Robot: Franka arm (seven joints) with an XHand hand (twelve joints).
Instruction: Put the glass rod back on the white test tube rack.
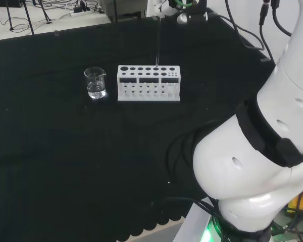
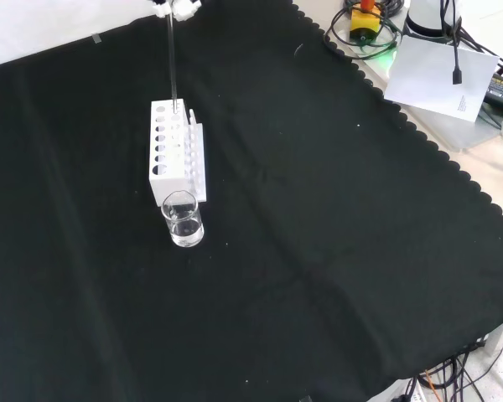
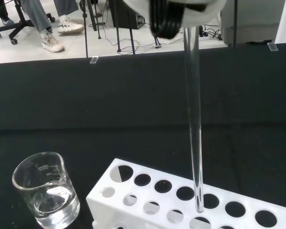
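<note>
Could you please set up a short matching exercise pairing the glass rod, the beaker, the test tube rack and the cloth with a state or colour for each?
Things:
1. glass rod
2. beaker
3. test tube rack
4. cloth

Descriptions:
A. black, covers the bench
B. white, with rows of round holes
C. upright, lower tip at a rack hole
D. clear, holds a little clear liquid

Pairs: 1-C, 2-D, 3-B, 4-A

Hand (image 2: 174,7) high above the cloth, arm stretched far forward
</note>
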